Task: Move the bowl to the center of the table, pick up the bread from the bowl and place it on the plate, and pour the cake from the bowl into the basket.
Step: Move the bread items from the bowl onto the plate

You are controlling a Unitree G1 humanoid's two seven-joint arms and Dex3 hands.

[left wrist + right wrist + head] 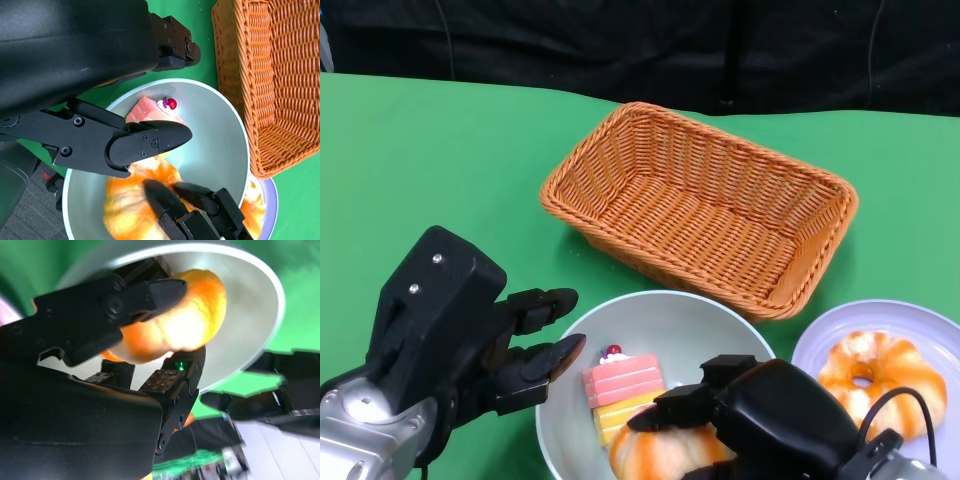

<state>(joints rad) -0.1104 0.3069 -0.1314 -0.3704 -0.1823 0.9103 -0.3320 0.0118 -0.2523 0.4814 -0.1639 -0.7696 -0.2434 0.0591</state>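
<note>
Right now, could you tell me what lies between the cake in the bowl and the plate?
In the head view, the right hand and the bread its fingers close on lie between the cake and the plate, along with the bowl rim.

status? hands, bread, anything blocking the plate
Right hand gripping bread inside bowl. Left hand open at bowl's rim, holding nothing. Cake in bowl. Plate already carries a donut; basket empty.

R hand [720,405] fingers half closed, L hand [495,345] spread.
</note>
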